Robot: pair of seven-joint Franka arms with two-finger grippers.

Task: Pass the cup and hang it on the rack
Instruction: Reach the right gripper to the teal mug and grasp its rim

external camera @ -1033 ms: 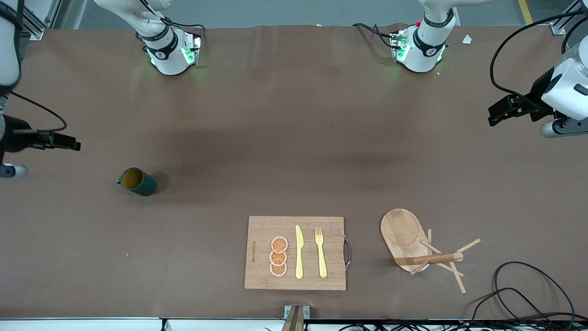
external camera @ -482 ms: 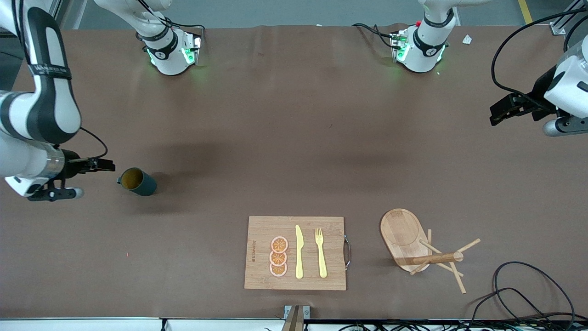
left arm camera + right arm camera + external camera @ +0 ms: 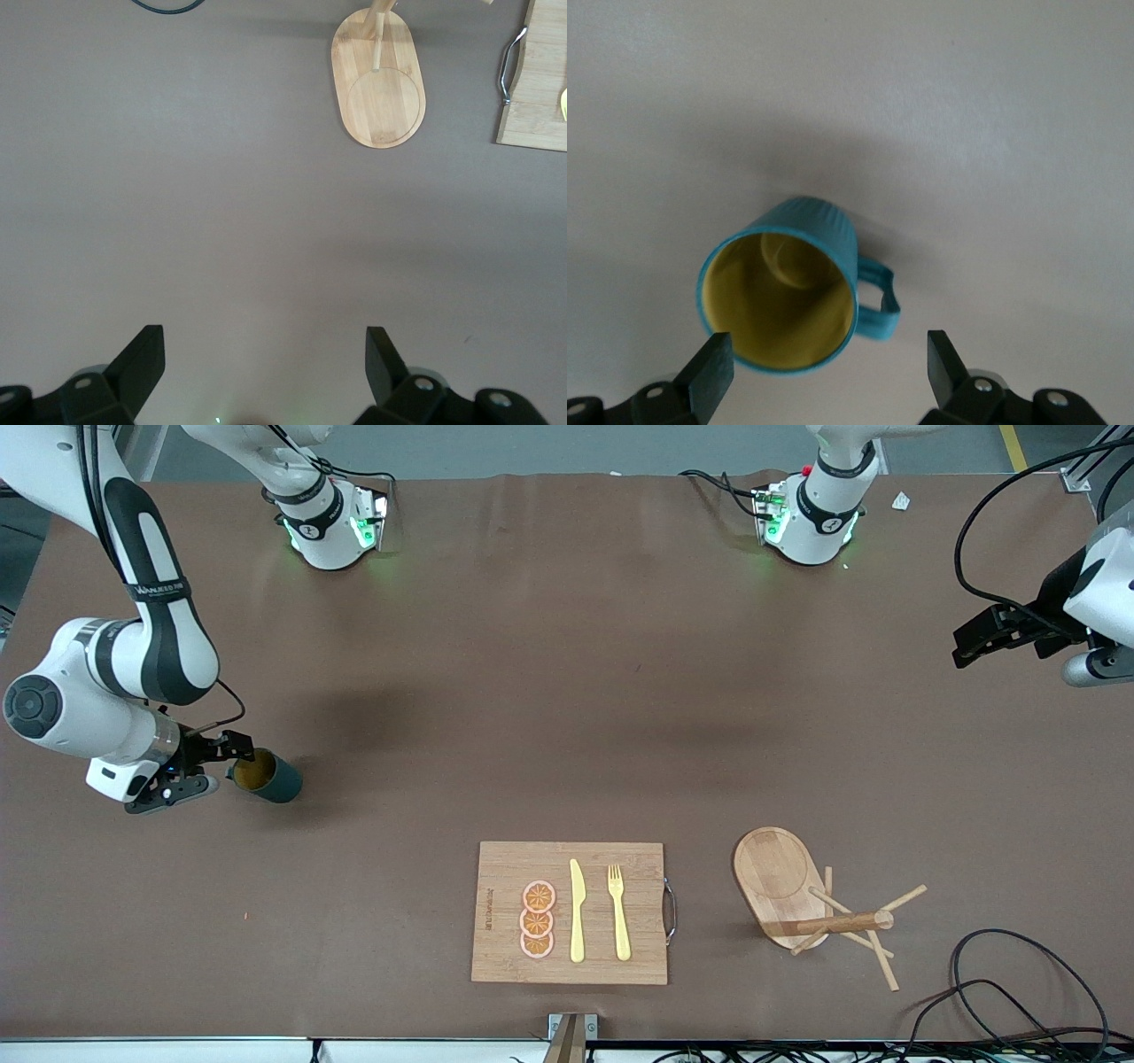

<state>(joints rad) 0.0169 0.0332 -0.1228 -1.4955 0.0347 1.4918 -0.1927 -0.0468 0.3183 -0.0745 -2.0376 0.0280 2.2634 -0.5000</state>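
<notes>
Since a second ago the right gripper (image 3: 232, 755) has swung in to the teal cup (image 3: 266, 776) at the right arm's end, jaws wide, nothing gripped; left gripper (image 3: 974, 640) waits wide open — pass and hanging on the rack (image 3: 811, 902) remain.

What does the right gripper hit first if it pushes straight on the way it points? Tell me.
Most likely the cup. The right gripper, open, has the cup's rim and handle between its fingers in its wrist view. How far above the cup it is, is unclear.
</notes>
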